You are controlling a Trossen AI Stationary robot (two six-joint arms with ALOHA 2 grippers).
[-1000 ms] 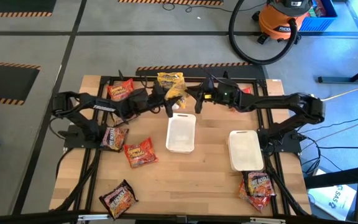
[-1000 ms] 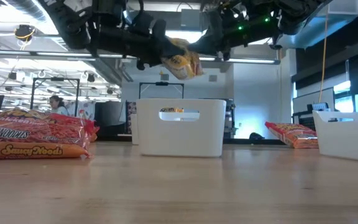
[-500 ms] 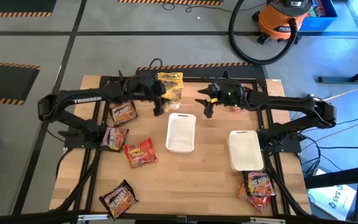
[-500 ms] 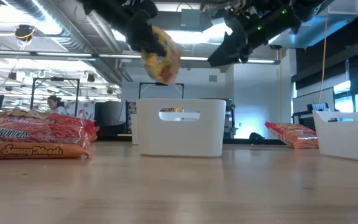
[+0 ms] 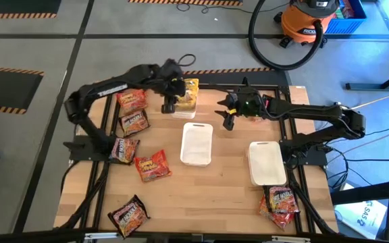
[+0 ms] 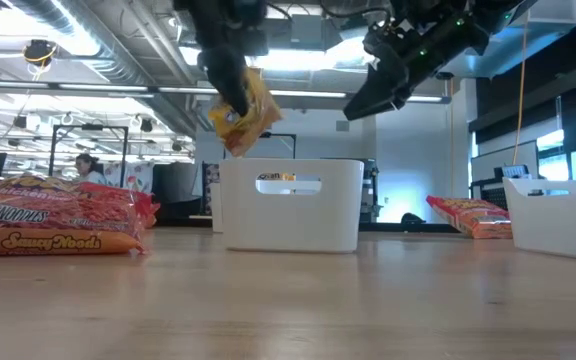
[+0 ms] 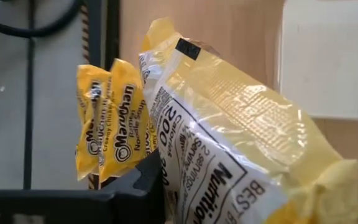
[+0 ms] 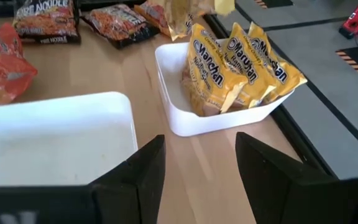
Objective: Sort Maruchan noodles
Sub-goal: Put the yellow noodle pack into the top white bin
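Note:
My left gripper (image 5: 170, 102) is shut on a yellow Maruchan noodle packet (image 6: 241, 110), held in the air over the far white tray (image 5: 183, 111). That tray holds several upright yellow packets (image 8: 238, 65). In the left wrist view the held packet (image 7: 229, 137) fills the picture, with the tray's packets (image 7: 110, 124) behind it. My right gripper (image 8: 197, 168) hangs open to the right of that tray, above the table, with nothing between its fingers. It also shows as my right gripper (image 5: 227, 116) in the high view. My left gripper pinches the yellow packet between its two fingers at one end (image 7: 169, 180). The fingers (image 6: 223, 70) come from above, slanting down. The packet hangs tilted below them, clear of the tray and the table.
An empty white tray (image 5: 196, 143) lies mid-table and another (image 5: 267, 162) to its right. Red-orange and dark packets (image 6: 471, 215) lie at the left (image 5: 134, 122), (image 5: 152, 165), (image 5: 128, 214), at the near right (image 5: 282, 201) and behind my right gripper.
My right gripper has let go of the yellow packet, opened and drawn back a little toward the table's right. My left gripper, still shut on the packet, has swung toward the far edge and tipped downward. The packet now hangs over the far tray.

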